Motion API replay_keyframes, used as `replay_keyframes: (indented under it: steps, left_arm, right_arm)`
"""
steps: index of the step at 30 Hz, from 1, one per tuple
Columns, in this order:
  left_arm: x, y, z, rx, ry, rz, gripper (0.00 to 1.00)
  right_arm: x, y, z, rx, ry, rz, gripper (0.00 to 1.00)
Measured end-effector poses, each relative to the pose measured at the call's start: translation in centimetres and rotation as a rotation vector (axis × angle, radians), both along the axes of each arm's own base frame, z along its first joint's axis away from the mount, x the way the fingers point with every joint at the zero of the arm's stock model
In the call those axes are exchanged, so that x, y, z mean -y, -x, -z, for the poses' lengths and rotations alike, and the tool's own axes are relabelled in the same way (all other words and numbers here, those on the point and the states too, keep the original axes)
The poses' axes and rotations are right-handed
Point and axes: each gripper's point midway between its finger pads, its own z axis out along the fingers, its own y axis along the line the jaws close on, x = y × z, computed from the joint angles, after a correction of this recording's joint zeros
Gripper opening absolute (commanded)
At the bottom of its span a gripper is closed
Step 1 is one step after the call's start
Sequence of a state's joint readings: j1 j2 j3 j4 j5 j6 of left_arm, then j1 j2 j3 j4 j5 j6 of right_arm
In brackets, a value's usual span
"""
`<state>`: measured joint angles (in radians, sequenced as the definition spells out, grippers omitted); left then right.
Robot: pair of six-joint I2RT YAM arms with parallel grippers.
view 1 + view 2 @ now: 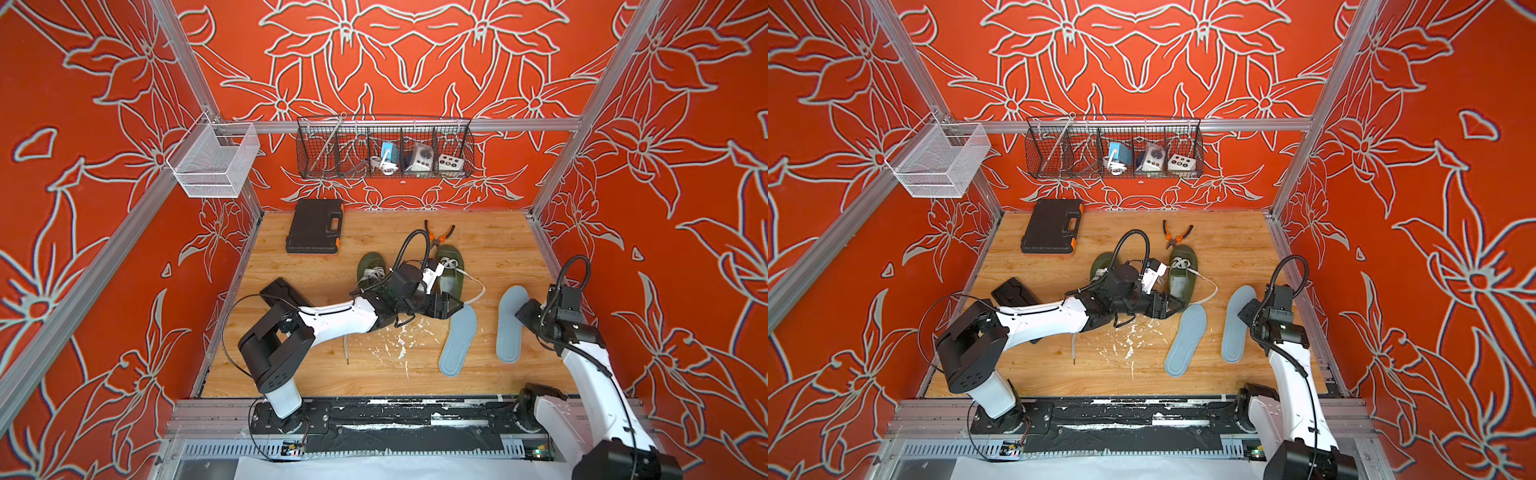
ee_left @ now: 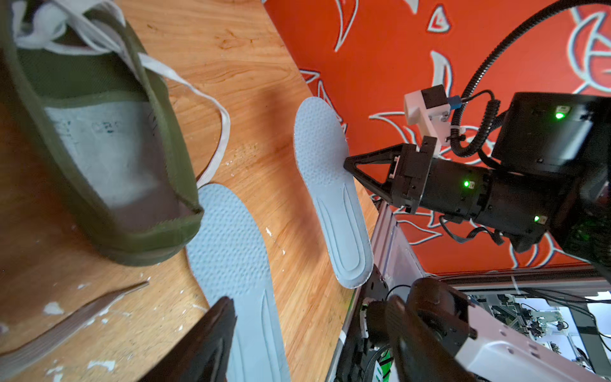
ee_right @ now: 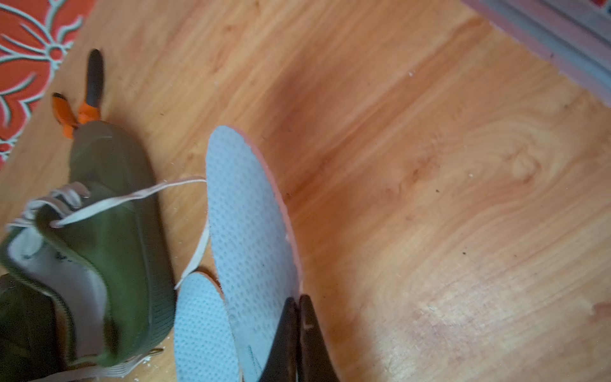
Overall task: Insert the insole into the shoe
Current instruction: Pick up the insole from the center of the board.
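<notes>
Second shoe (image 1: 368, 261) mostly hidden behind left arm (image 1: 336, 318).

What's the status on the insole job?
Left tool open, hovering at shoe heel. Right tool shut on edge of right insole, not yet in shoe. Loose lace lies between them.

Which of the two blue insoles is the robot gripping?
The outer insole, farther from the shoes: the right gripper pinches its edge. The inner insole lies flat, unheld.
</notes>
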<state>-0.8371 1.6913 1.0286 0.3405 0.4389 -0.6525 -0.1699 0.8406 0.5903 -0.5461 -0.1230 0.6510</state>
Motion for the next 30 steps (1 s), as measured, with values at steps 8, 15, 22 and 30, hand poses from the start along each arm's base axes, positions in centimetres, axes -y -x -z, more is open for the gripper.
replay_keyframes:
  steps: [8, 15, 22, 30]
  left_arm:
    - [-0.6, -2.2, -1.6, 0.002, 0.070, -0.045, 0.73]
    - [-5.5, -5.7, -1.7, 0.000, 0.094, -0.177, 0.73]
    - [-11.0, -7.1, -2.4, 0.014, 0.114, -0.291, 0.73]
    - [-17.4, -8.1, -4.3, 0.056, 0.138, -0.392, 0.69]
  right_arm:
    - [-5.1, -2.6, -5.4, 0.122, -0.027, -0.216, 0.00]
    - [-12.5, -3.9, -7.7, 0.151, -0.094, -0.491, 0.00]
    - [-19.2, -4.1, -9.0, 0.164, -0.149, -0.708, 0.00]
    - [-26.6, -4.2, -9.5, 0.168, -0.209, -0.914, 0.00]
